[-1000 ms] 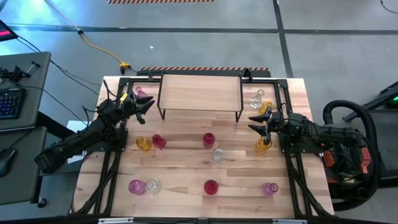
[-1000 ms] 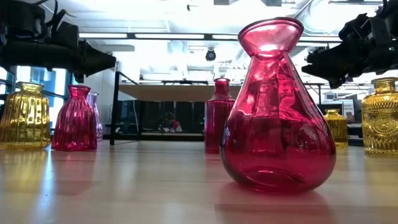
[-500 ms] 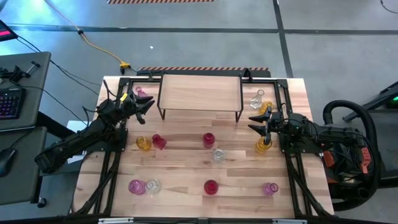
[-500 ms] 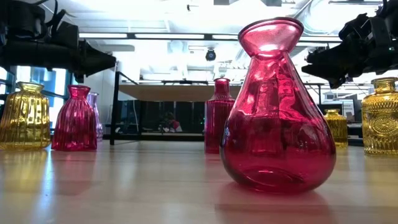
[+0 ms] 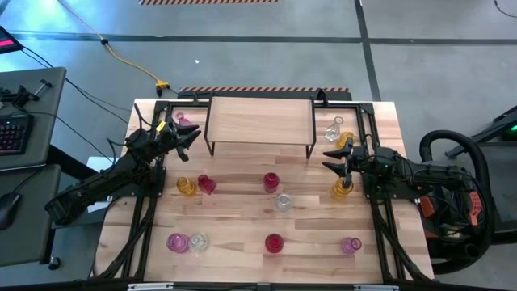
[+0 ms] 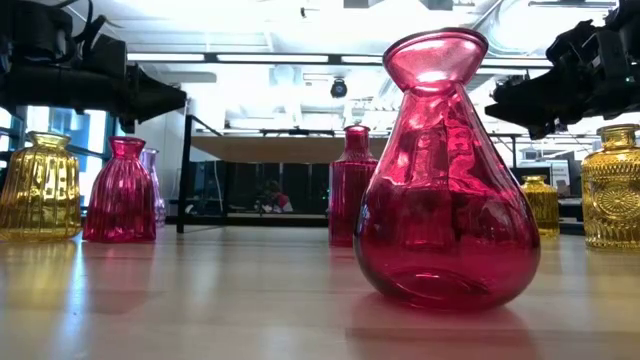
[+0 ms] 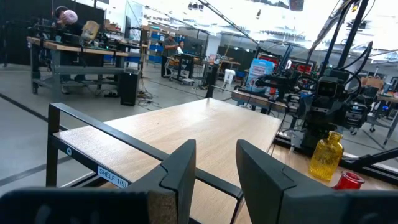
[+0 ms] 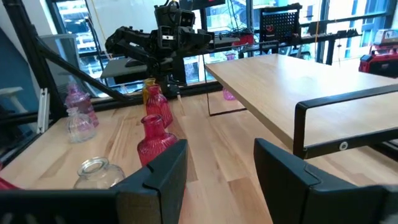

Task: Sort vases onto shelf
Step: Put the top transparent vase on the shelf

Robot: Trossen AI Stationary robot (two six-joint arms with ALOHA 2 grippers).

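Comparing this moment with the views from 1 second back, I find nothing changed: both arms hang where they were and no vase has shifted, so sorting has not started. My left hand (image 5: 187, 137) hovers off the left end of the light wooden shelf on black wire legs (image 5: 260, 121), fingers parted and empty. My right hand (image 5: 335, 158) hovers off the shelf's right end, open and empty, close above an amber-yellow glass vase (image 5: 342, 190). The shelf top is bare; the small translucent glass vases (image 5: 273, 242) all stand on the wooden tabletop (image 5: 242, 218). At table height, a bulbous red vase (image 6: 447, 170) blocks much behind it.
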